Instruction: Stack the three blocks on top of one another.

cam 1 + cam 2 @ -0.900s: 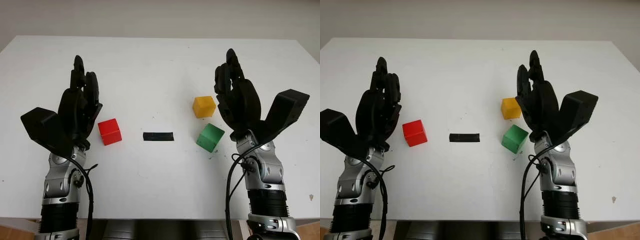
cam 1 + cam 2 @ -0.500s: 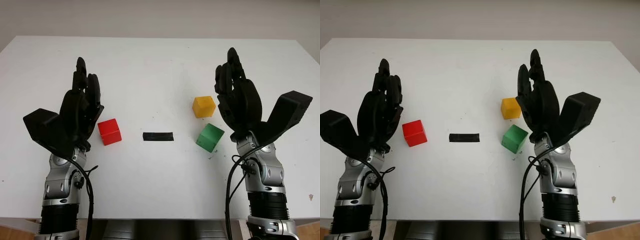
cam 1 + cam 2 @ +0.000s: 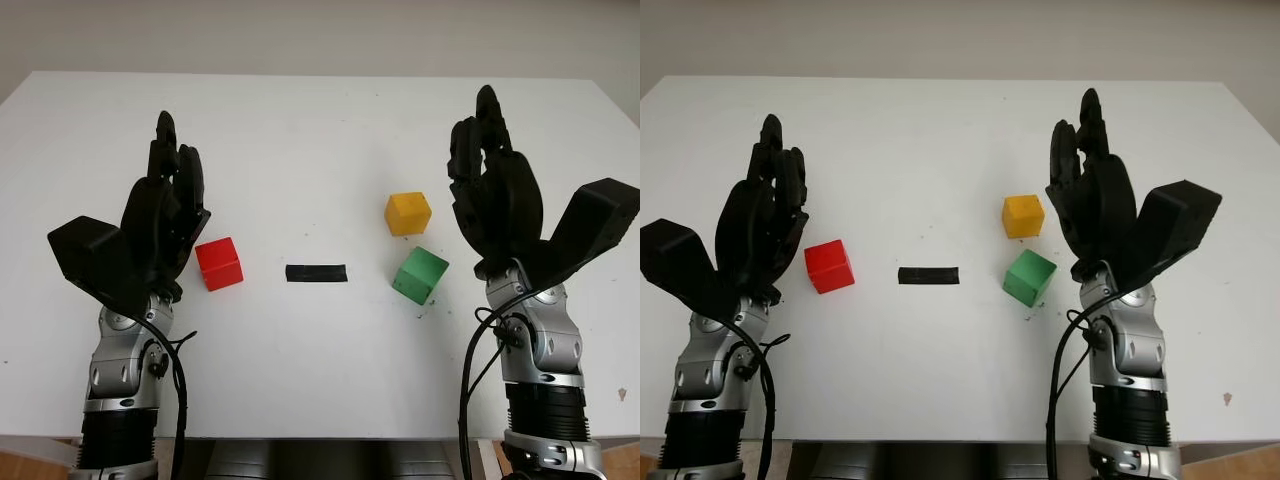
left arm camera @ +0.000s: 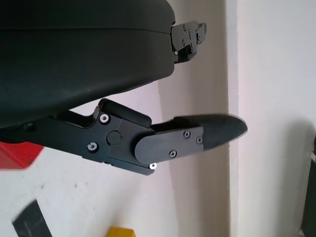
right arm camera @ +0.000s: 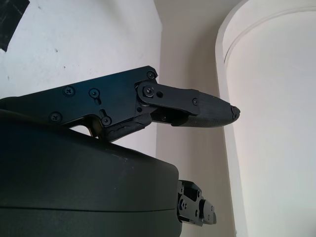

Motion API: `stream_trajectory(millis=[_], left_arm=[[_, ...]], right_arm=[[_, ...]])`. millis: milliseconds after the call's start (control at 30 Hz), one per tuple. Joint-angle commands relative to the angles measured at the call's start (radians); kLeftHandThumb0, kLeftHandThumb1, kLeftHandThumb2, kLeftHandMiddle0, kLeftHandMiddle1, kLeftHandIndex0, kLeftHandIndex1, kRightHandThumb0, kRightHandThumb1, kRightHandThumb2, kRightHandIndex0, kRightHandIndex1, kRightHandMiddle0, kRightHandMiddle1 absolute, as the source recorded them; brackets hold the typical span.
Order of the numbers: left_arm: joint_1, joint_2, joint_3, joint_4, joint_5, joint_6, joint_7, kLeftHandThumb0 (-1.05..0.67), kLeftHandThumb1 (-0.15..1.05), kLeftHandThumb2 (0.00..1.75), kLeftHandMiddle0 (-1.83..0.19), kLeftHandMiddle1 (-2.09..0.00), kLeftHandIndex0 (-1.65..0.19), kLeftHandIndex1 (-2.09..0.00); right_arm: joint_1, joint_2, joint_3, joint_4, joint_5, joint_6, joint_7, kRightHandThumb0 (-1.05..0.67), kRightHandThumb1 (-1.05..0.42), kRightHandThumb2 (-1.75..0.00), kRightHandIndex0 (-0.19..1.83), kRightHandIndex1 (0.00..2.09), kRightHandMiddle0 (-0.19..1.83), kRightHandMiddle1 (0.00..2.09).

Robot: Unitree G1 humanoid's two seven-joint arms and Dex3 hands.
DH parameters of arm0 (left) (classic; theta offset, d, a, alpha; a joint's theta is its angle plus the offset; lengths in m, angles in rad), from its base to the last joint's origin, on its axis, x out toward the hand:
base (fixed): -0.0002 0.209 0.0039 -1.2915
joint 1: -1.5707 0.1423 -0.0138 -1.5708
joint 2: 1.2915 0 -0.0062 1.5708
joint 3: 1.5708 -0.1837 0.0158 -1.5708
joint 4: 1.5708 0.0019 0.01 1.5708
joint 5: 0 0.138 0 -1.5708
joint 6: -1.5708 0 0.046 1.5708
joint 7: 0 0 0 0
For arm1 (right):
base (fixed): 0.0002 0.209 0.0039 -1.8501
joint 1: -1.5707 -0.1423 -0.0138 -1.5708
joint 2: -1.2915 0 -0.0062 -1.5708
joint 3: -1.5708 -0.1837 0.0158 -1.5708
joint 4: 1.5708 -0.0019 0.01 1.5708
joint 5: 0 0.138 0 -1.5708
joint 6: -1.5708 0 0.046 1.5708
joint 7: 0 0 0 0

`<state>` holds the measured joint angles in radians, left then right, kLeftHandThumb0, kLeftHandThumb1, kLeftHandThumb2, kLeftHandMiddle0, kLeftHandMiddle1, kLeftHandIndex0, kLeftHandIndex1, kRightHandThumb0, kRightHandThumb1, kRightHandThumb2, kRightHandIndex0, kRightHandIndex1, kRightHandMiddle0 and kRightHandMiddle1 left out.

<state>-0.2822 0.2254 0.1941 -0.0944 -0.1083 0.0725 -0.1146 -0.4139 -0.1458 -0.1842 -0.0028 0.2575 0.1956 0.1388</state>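
Currently my left hand (image 3: pixel 165 215) at left and right hand (image 3: pixel 495 205) at right are open, holding nothing. Red block (image 3: pixel 219 263), yellow block (image 3: pixel 408 213) and green block (image 3: pixel 420 274) sit separately on the tabletop (image 3: pixel 300 130); stacking hasn't begun.

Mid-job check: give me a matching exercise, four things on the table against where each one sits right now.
Things:
1. red block
2. yellow block
3. green block
4. black strip

Places:
A. nearer the table's front edge than the yellow block, beside the open right hand
B. middle of the table, between the blocks
C. next to the open left hand
D. farther back than the green block

Pairs: 1-C, 2-D, 3-A, 4-B
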Motion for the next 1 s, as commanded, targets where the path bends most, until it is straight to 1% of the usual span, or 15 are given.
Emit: stream_trajectory(millis=[0, 67, 100, 133, 167, 200, 233, 267, 333, 433, 500, 600, 733, 967], left_arm=[[0.022, 0.069, -0.016, -0.078, 0.084, 0.016, 0.004, -0.71, 1.05, 0.38, 0.07, -0.07, 0.08, -0.07], [0.044, 0.157, -0.032, -0.158, 0.186, 0.083, -0.026, -0.67, 1.05, 0.33, -0.02, -0.10, 0.01, -0.10], [0.056, 0.207, -0.035, -0.197, 0.225, 0.120, -0.055, -0.63, 1.05, 0.28, -0.07, -0.11, -0.04, -0.12], [0.063, 0.237, -0.036, -0.224, 0.248, 0.148, -0.077, -0.59, 1.05, 0.23, -0.14, -0.12, -0.11, -0.15], [0.071, 0.268, -0.038, -0.255, 0.275, 0.184, -0.099, -0.57, 1.05, 0.21, -0.17, -0.12, -0.14, -0.16], [0.090, 0.313, -0.044, -0.294, 0.341, 0.206, -0.113, -0.57, 1.05, 0.18, -0.20, -0.11, -0.17, -0.17], [0.111, 0.345, -0.048, -0.334, 0.399, 0.227, -0.122, -0.60, 1.05, 0.15, -0.28, -0.10, -0.25, -0.17], [0.134, 0.369, -0.051, -0.371, 0.453, 0.242, -0.127, -0.61, 1.05, 0.13, -0.30, -0.08, -0.28, -0.16], [0.169, 0.390, -0.060, -0.429, 0.527, 0.273, -0.143, -0.63, 1.04, 0.09, -0.31, -0.06, -0.32, -0.14], [0.217, 0.421, -0.090, -0.523, 0.643, 0.340, -0.204, -0.69, 1.03, 0.07, -0.23, -0.03, -0.33, -0.12], [0.233, 0.432, -0.116, -0.561, 0.727, 0.368, -0.234, -0.72, 1.03, 0.06, -0.19, -0.02, -0.34, -0.11], [0.245, 0.419, -0.141, -0.575, 0.800, 0.363, -0.240, -0.75, 1.03, 0.06, -0.14, -0.02, -0.35, -0.10], [0.252, 0.404, -0.160, -0.554, 0.823, 0.345, -0.256, -0.77, 1.03, 0.05, -0.09, -0.02, -0.31, -0.07], [0.244, 0.383, -0.196, -0.476, 0.869, 0.300, -0.239, -0.75, 1.00, 0.05, -0.04, -0.03, -0.28, -0.05]], right_arm=[[-0.002, -0.005, 0.001, -0.023, 0.001, 0.000, 0.001, -0.68, -1.05, -0.53, -0.19, 0.02, -0.19, 0.01], [-0.001, -0.002, 0.001, -0.025, 0.003, 0.002, -0.003, -0.68, -1.05, -0.53, -0.18, 0.03, -0.19, 0.02], [0.000, 0.001, -0.001, -0.025, 0.005, 0.003, -0.007, -0.68, -1.05, -0.53, -0.18, 0.03, -0.19, 0.02], [0.000, 0.004, -0.002, -0.026, 0.007, 0.003, -0.010, -0.68, -1.05, -0.53, -0.18, 0.04, -0.18, 0.03], [0.001, 0.006, -0.003, -0.025, 0.010, 0.003, -0.011, -0.68, -1.05, -0.52, -0.18, 0.04, -0.18, 0.03], [0.002, 0.004, -0.002, -0.024, 0.009, 0.003, -0.011, -0.68, -1.05, -0.52, -0.18, 0.04, -0.18, 0.03], [0.003, 0.003, 0.000, -0.022, 0.008, 0.001, -0.009, -0.68, -1.05, -0.53, -0.19, 0.03, -0.19, 0.01], [0.004, 0.002, 0.001, -0.021, 0.008, 0.002, -0.009, -0.67, -1.05, -0.54, -0.19, 0.03, -0.19, 0.01], [0.004, 0.001, 0.003, -0.019, 0.006, 0.001, -0.008, -0.67, -1.05, -0.55, -0.19, 0.02, -0.19, 0.00], [0.004, 0.004, 0.003, -0.013, 0.010, -0.002, -0.005, -0.67, -1.05, -0.56, -0.19, 0.01, -0.19, 0.00], [0.002, 0.005, 0.002, -0.008, 0.009, -0.004, -0.006, -0.66, -1.05, -0.56, -0.19, 0.01, -0.19, 0.00], [0.000, 0.005, 0.004, -0.004, 0.006, -0.009, -0.006, -0.67, -1.05, -0.56, -0.19, 0.02, -0.19, 0.00], [-0.001, 0.009, 0.002, -0.004, 0.007, -0.012, -0.009, -0.66, -1.05, -0.57, -0.19, 0.02, -0.19, 0.00], [-0.001, 0.015, 0.002, -0.001, 0.012, -0.012, -0.010, -0.68, -1.05, -0.55, -0.19, 0.01, -0.19, 0.00]])
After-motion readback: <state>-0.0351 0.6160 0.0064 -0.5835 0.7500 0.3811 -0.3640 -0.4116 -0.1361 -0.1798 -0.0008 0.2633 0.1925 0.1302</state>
